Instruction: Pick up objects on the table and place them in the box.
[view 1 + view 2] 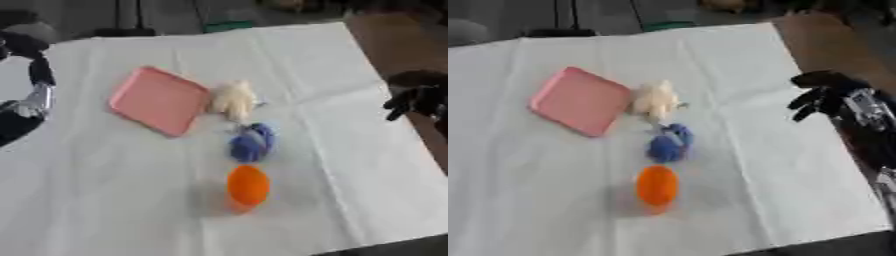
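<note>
A flat pink box lies at the left centre of the white cloth. A cream soft toy touches its right edge. Below the toy sits a blue and purple lump, and nearer me an orange oval object. My right hand hovers over the cloth's right edge, well right of the objects, fingers relaxed and drooping, holding nothing. My left arm comes in at the far left edge, left of the pink box; its hand is not clear to see.
The white cloth covers the table and has creases. A brown surface lies beyond the cloth's right edge. Dark stands and a green item sit past the far edge.
</note>
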You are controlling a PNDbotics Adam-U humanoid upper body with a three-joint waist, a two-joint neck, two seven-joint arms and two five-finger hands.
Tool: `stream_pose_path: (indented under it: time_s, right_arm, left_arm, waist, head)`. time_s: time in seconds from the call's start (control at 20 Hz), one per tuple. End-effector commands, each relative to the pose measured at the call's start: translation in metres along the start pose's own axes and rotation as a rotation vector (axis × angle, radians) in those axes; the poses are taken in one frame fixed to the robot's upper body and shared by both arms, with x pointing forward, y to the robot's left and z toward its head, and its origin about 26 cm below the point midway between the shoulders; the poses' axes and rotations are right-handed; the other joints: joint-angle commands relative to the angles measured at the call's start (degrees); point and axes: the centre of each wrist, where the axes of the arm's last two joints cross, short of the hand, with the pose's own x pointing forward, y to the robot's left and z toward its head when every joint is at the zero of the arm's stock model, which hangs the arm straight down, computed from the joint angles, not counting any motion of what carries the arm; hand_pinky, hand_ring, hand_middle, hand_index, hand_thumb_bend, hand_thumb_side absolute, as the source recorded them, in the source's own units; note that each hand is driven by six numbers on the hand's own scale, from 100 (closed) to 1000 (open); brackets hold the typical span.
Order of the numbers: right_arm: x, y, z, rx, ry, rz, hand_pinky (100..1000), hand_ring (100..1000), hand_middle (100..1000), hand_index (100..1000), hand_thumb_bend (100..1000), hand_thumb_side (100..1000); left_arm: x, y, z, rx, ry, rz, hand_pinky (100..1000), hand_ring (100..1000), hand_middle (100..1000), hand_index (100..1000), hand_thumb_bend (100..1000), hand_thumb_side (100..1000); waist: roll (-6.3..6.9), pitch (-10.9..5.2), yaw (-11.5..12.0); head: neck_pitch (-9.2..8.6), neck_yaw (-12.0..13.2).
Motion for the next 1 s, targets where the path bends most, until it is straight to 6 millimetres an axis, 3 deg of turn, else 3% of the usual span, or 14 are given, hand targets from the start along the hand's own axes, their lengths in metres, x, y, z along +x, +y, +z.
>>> stream_pose_path:
  time_s: [0.05, 1.0]
  right_arm:
    - [0.0044, -0.0049, -0.0003, 0.000, -0.008, 0.026, 540, 627, 760, 755, 100, 966]
    - [0.0046, -0.0046, -0.0001, 0.001, -0.009, 0.025, 540, 626, 760, 755, 100, 966]
  left_arm:
    - [0.0059, 0.0058, -0.0039, 0.003, -0.034, -0.020, 668, 688, 795, 883, 100, 153]
    - [0.0066, 0.0050, -0.0048, -0.019, -0.047, -0.016, 668, 689, 795, 884, 100, 150]
  waist:
    - [-0.12, -0.72, 0.05]
    - [-0.24, -0.79, 0.15]
  head:
    - [-0.58, 0.25]
    - [-0.28, 0.27]
